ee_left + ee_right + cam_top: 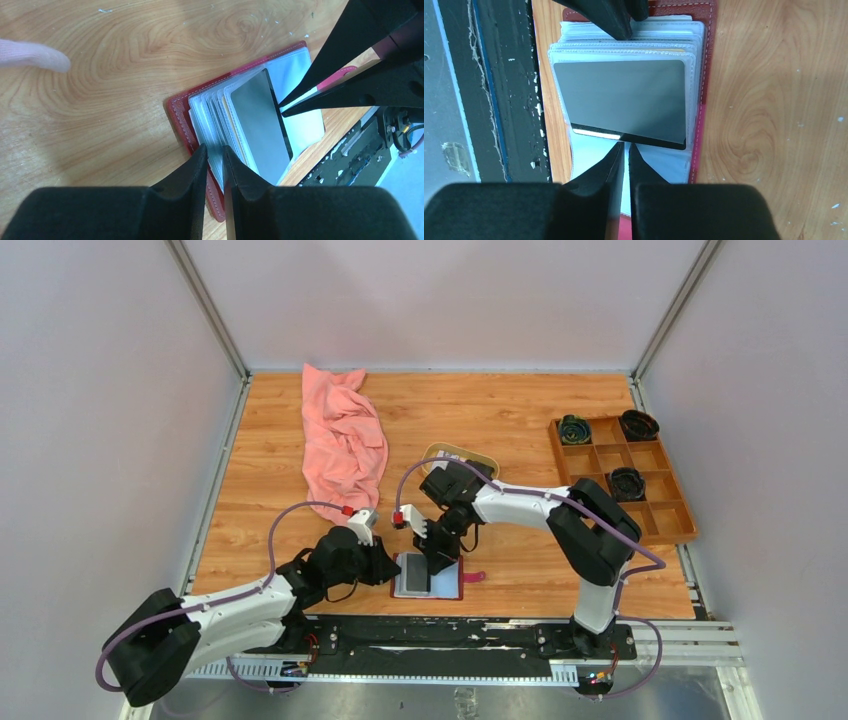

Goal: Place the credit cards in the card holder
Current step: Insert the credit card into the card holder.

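Left gripper (pixel 214 149) nipped on card holder (pixel 177 114) sleeves.
Right gripper (pixel 625 146) nearly closed, empty, tips against right edge of grey credit card (pixel 624 97).

Overhead camera looks down; 2 wrist cameras closely share card holder (pixel 710 60).

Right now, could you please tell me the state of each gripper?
Left gripper: closed on the holder.
Right gripper: closed, tips against the card.
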You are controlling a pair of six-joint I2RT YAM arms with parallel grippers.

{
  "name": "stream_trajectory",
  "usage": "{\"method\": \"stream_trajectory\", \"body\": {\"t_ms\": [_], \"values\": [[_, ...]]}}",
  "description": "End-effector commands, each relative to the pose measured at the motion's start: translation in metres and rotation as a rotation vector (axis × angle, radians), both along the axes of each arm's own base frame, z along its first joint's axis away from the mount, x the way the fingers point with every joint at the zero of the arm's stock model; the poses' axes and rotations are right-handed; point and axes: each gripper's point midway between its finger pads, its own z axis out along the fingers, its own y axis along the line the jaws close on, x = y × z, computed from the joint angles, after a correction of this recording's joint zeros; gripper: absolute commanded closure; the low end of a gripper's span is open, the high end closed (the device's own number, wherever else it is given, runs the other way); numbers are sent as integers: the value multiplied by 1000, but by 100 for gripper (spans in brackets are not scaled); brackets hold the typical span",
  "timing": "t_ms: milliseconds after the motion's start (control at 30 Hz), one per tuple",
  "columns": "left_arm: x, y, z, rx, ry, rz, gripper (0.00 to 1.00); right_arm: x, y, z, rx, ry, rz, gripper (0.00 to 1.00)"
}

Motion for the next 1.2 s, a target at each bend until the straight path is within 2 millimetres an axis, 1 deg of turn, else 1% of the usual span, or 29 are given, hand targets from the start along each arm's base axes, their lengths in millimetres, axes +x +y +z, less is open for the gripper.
{"method": "stream_trajectory", "body": {"t_ms": [0, 133, 267, 333, 433, 533, 633, 700, 733, 767, 800, 867, 933, 1067, 1167], "values": [[-8, 9, -15, 45, 43, -1, 80, -8, 6, 0, 10, 39, -19, 88], [-8, 8, -13, 40, 41, -4, 80, -8, 11, 3, 29, 53, -35, 85], [-6, 8, -10, 32, 27, 2, 78, -9, 11, 4, 34, 69, -35, 84], [-4, 11, -8, 40, 16, 17, 75, -6, 7, 7, 40, 50, -13, 84], [2, 17, 5, 50, -28, 51, 68, 1, -5, 21, 52, -19, 54, 83], [2, 29, 16, 88, -59, 68, 56, 6, -20, 36, 73, -75, 130, 82], [6, 37, 29, 87, -121, 96, 43, -4, -31, 46, 117, -86, 221, 81], [6, 37, 36, 52, -144, 100, 30, -13, -38, 41, 139, -85, 280, 80], [6, 35, 39, 24, -151, 108, 17, -16, -42, 35, 132, -81, 302, 80], [6, 34, 39, -3, -149, 120, 7, -15, -45, 29, 116, -84, 310, 80], [6, 33, 39, -29, -142, 130, 1, -12, -47, 24, 86, -89, 310, 80], [4, 31, 38, -62, -124, 143, 0, -5, -56, 15, -7, -83, 306, 81], [2, 31, 35, -69, -111, 146, 0, -5, -60, 12, -57, -51, 312, 82], [-2, 30, 27, -63, -59, 146, 0, -11, -61, 6, -71, 3, 314, 82], [-10, 22, 20, -78, 7, 114, 1, -6, -60, -2, -121, 25, 272, 82]]}}
